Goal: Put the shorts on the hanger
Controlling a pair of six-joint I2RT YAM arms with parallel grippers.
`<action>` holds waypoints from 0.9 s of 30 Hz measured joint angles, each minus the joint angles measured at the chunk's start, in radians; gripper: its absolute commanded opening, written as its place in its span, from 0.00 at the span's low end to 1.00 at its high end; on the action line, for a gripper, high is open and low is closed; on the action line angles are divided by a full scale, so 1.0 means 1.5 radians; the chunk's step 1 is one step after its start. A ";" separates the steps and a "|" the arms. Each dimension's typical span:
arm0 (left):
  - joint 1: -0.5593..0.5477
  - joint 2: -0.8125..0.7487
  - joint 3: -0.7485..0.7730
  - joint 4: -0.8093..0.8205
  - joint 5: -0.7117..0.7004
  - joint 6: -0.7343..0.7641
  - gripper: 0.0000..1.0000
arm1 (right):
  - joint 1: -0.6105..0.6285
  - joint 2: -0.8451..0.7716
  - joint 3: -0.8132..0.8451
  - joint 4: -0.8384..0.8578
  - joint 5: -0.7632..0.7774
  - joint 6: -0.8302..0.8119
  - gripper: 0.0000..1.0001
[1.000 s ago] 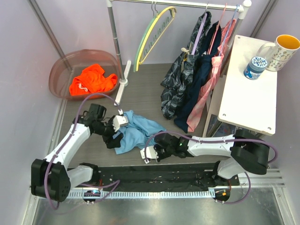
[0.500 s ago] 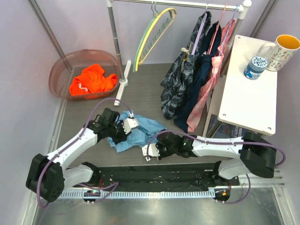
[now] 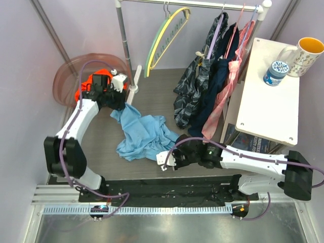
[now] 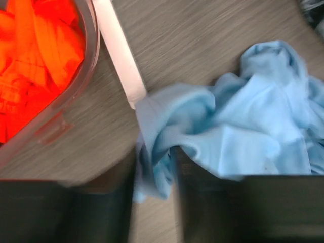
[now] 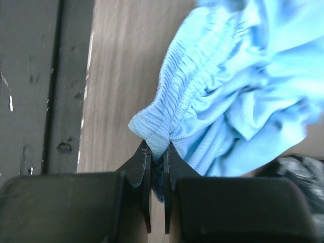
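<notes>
Lilac walls (image 3: 20,101), grey wood-grain floor (image 3: 157,91) — white side table (image 3: 268,106) at right.

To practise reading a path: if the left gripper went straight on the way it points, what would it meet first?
The shorts in its jaws; beyond them, probably the rack's white foot.

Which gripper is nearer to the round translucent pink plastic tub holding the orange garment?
Left. The left gripper is beside the rim of the tub, letting go of the light blue fabric shorts; the right gripper is far off, pinching their waistband.
</notes>
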 measured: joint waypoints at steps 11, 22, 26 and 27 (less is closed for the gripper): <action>0.277 -0.048 -0.115 -0.218 0.295 0.244 0.72 | -0.039 -0.007 0.203 -0.022 0.026 0.075 0.01; 0.159 -0.395 -0.391 -0.382 0.358 0.598 0.85 | -0.144 0.111 0.341 -0.018 0.025 0.176 0.01; 0.024 -0.500 -0.476 -0.293 0.311 0.537 0.85 | -0.144 0.123 0.353 -0.016 0.024 0.189 0.01; -0.004 -0.517 -0.491 -0.268 0.297 0.518 0.84 | -0.144 0.127 0.355 -0.015 0.025 0.192 0.01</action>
